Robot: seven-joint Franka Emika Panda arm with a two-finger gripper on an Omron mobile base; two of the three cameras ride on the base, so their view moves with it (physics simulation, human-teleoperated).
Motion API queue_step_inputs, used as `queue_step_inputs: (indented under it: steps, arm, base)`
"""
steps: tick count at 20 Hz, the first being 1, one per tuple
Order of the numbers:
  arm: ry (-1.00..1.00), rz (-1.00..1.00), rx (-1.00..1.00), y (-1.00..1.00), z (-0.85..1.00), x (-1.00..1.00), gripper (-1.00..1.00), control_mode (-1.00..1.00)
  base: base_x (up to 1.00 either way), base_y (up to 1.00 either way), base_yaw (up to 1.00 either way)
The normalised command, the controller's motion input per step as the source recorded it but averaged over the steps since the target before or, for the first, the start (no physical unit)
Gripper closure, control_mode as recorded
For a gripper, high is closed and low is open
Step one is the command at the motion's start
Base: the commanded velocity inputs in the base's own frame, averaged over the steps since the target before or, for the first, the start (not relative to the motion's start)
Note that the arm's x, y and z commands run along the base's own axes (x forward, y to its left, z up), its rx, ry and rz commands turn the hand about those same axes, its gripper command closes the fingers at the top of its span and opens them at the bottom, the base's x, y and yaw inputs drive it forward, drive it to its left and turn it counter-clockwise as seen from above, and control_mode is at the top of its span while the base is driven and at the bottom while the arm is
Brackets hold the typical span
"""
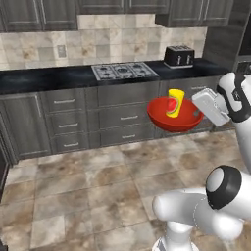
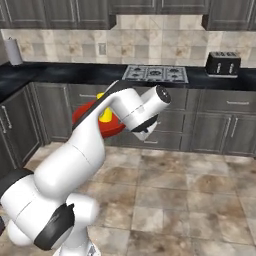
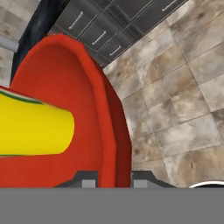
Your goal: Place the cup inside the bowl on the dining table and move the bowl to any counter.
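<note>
Red glossy shallow bowl [image 1: 174, 116] is up in the air over the tile floor [image 1: 88, 186], with the little yellow cylindrical cup [image 1: 174, 102] sitting inside it, so I reckon I'm mid-carry. My two-finger gripper [image 3: 114, 183] is clamped on the bowl's rim, one tip either side. Next I need to reach the black marble counter [image 1: 59, 77] at the far side, left of the gas cooktop [image 1: 124, 71], and lower gently. From the right, my own arm covers most of the bowl.

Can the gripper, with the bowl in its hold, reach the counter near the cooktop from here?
Probably not yet. The gripper grips the rim of the bowl, cup inside, but the bowl hangs over the floor, short of the counter.
</note>
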Motion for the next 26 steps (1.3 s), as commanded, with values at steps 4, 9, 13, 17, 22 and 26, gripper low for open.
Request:
queue_step_inputs:
  steps: [4,9,13,17,22,26]
  arm:
    - [0.00,0.00,0.00,0.00,0.00,0.00,1.00,1.00]
    - [0.00,0.00,0.00,0.00,0.00,0.00,1.00,1.00]
    - [0.00,0.00,0.00,0.00,0.00,0.00,1.00,1.00]
    - [0.00,0.00,0.00,0.00,0.00,0.00,1.00,1.00]
    - [0.00,0.00,0.00,0.00,0.00,0.00,1.00,1.00]
    - [0.00,0.00,0.00,0.00,0.00,0.00,1.00,1.00]
  base:
    - [0.75,0.40,0.00]
    - [0.76,0.53,0.00]
    - [0.89,0.51,0.00]
    - [0.96,0.35,0.00]
    - [0.88,0.25,0.00]
    - [0.77,0.28,0.00]
